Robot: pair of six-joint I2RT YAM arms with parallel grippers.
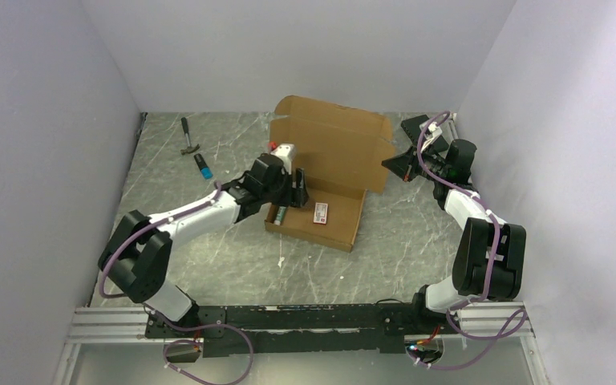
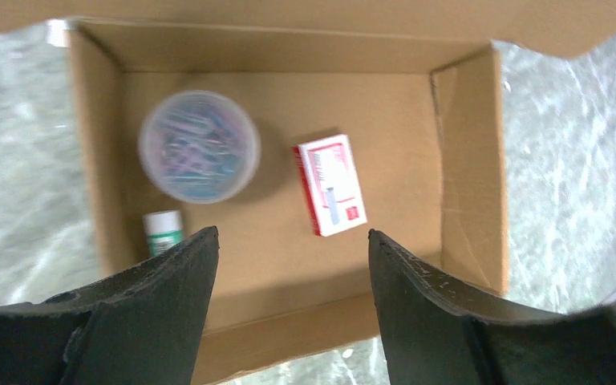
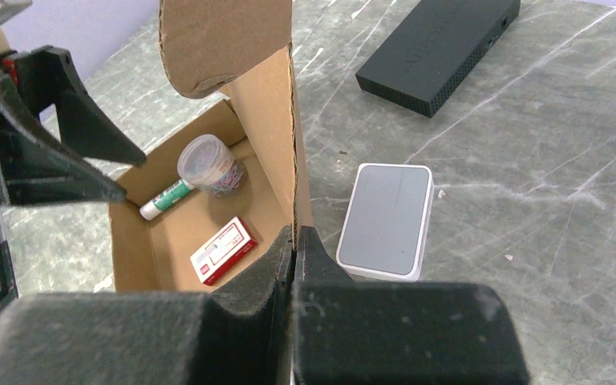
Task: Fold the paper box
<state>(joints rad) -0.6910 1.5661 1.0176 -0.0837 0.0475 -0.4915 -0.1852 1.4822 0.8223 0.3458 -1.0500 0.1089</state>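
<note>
**Top view.** Paper box [image 1: 321,218]: sitting mid-counter [image 1: 233,265], tray already formed, lid [image 1: 333,148] standing upright along the far side. Left hand [image 1: 297,191] is hovering over the tray's left end. Right hand [image 1: 405,164] is meeting the lid's right edge, probably steadying the panel so it is not flopping ahead of the closing fold. Hammer [image 1: 188,138] is lying well apart, far left.

**Left wrist view.** Looking straight down into the tray, whose contents the top view is barely resolving:
- round clear tub [image 2: 199,146] of paper clips
- red-and-white carton [image 2: 329,184]
- white-and-green tube [image 2: 163,231]

All three are lying on the tray floor. The left hand's fingers are spreading wide and gripping nothing.

**Right wrist view.** The right hand's fingers are pressing together on the lid's cardboard edge, pinching it, a grip that cannot be read from above. Also appearing here are a white-rimmed grey case [image 3: 387,220] just beside the box and a black slab [image 3: 437,48] farther off.
</note>
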